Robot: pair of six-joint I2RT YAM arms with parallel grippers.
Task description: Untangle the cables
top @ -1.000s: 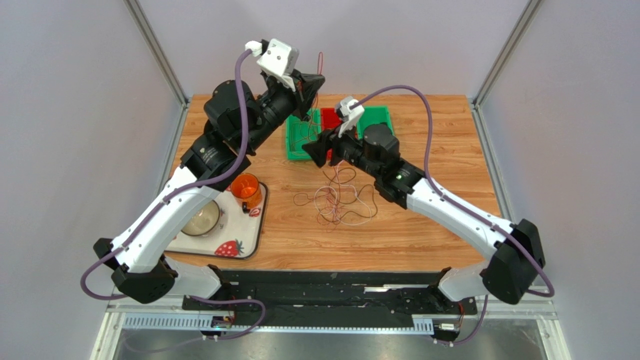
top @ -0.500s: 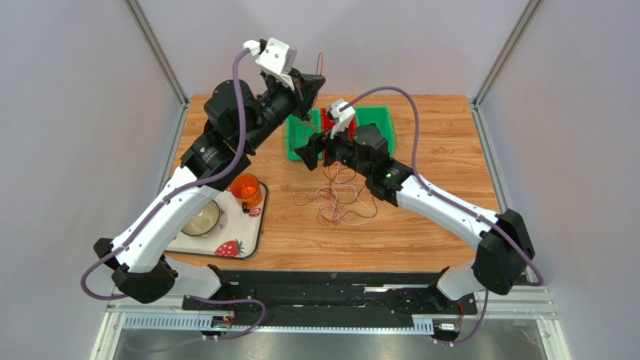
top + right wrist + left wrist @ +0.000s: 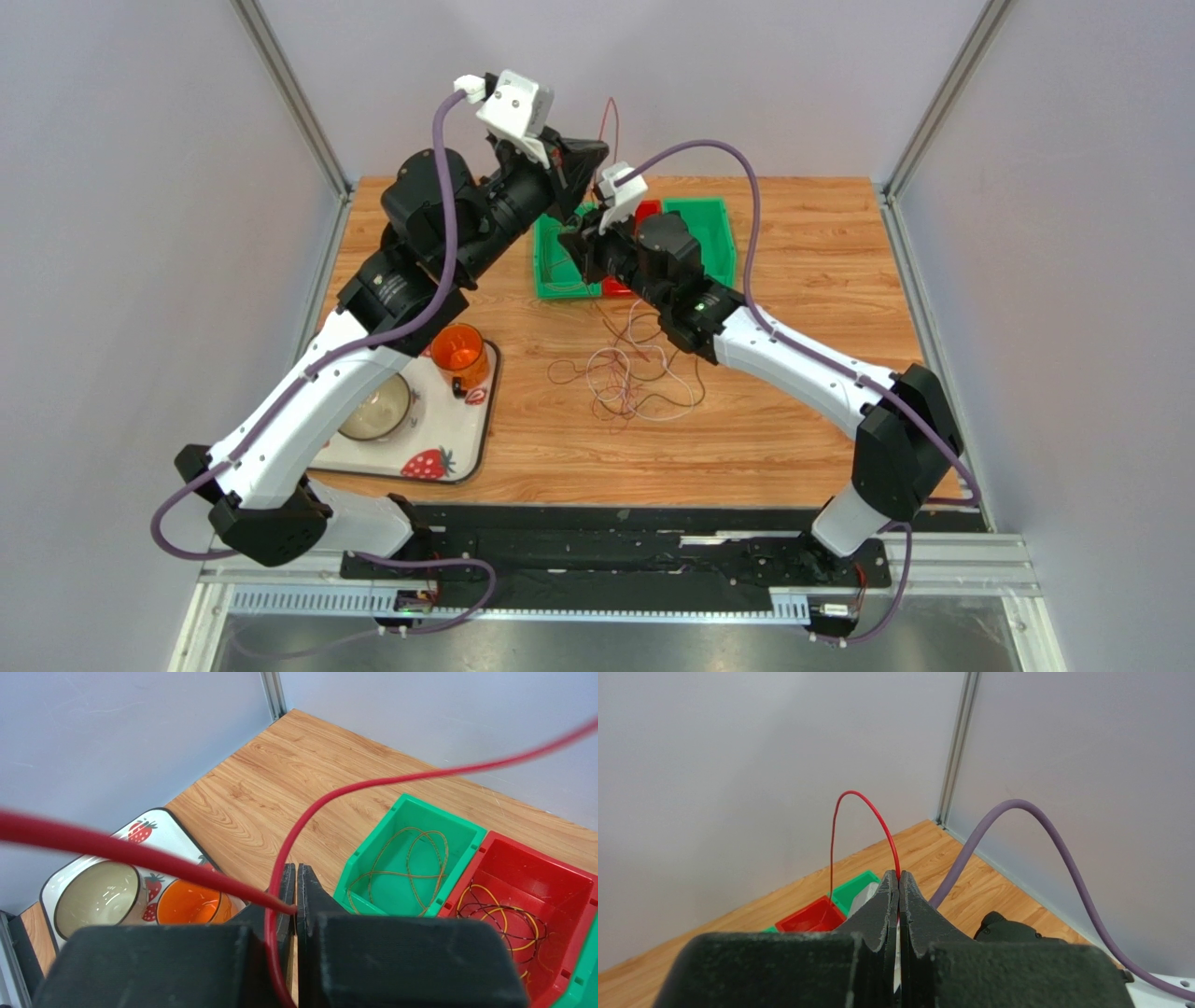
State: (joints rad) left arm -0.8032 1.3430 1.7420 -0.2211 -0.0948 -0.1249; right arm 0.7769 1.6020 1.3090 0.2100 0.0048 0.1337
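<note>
we see a wooden table [image 3: 821, 280] with pale grain. near its middle lies a loose tangle of thin cables [image 3: 631, 375], reddish, brown and whitish loops crossing one another. towards the far edge three bins stand in a row, touching: a green bin [image 3: 550, 275], a red bin [image 3: 648, 210], then a second green bin [image 3: 710, 233]. at the near left lies a strawberry-printed tray [image 3: 469, 443].

I can read no text, label, brand, number or sign in any of my views; the tray [image 3: 457, 434] at near left shows only strawberry pictures.
</note>
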